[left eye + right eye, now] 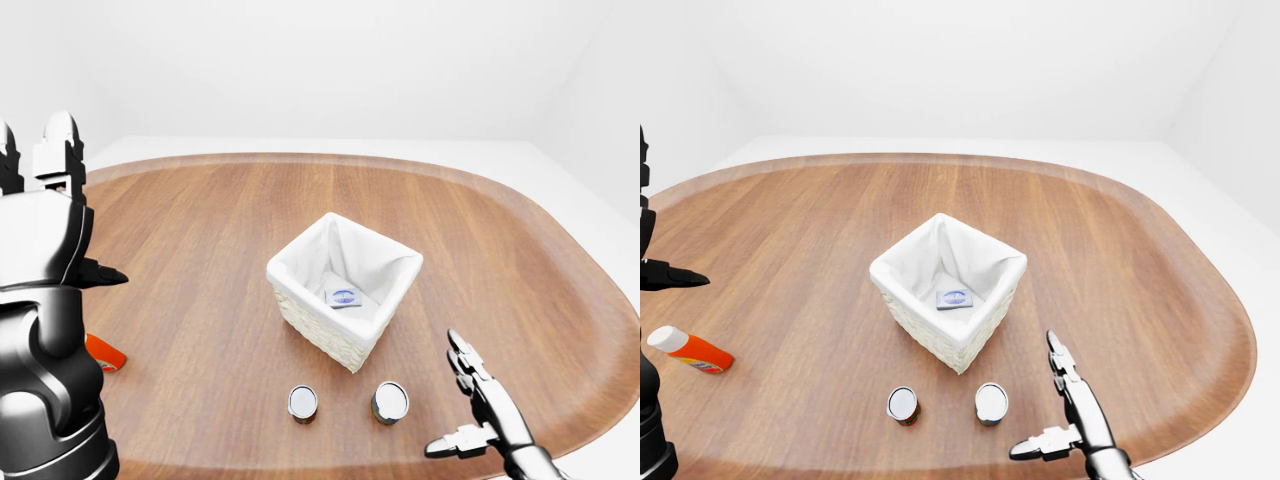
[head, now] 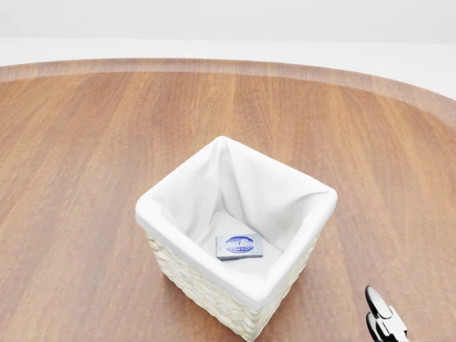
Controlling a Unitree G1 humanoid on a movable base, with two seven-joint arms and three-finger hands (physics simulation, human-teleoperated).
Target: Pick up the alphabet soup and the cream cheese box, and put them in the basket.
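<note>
The basket (image 1: 948,300) stands near the middle of the table (image 1: 1120,250), with the cream cheese box (image 1: 954,299) lying flat on its bottom. Below it in the right-eye view, two cans (image 1: 903,405) (image 1: 991,402) stand side by side. A bottle (image 1: 690,350) lies on its side well to the left, and the right hand (image 1: 1065,415) is just right of the cans.
</note>
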